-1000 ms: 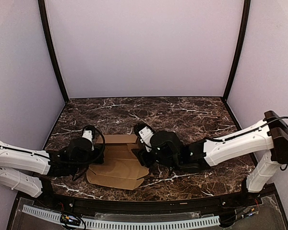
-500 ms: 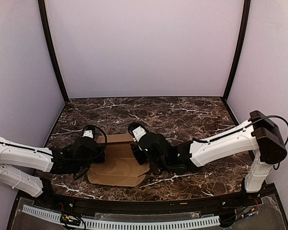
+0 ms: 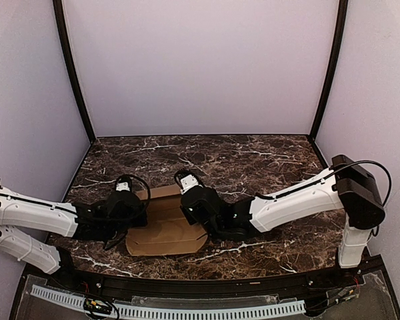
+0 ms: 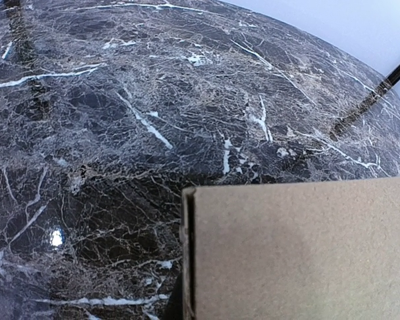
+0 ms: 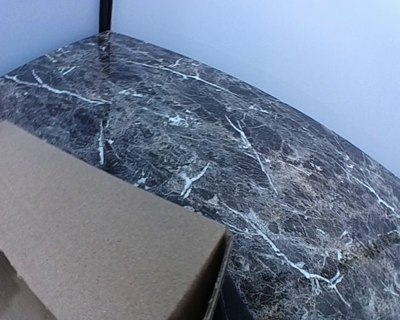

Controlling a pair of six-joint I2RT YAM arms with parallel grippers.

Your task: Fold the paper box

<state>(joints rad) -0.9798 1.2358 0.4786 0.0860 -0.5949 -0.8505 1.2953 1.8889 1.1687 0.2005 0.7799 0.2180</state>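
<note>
Open brown box (image 3: 163, 230) on the marble table (image 3: 267, 163), near-left of centre, a claw at each far corner
The left claw (image 3: 127, 203) is over the box's far-left edge and the right claw (image 3: 195, 203) over its far-right edge; the box spreads from between them toward the near side. Both wrist views show a cardboard panel close under the camera with marble beyond. No fingers are visible, so I cannot tell whether either claw is open or closed
</note>
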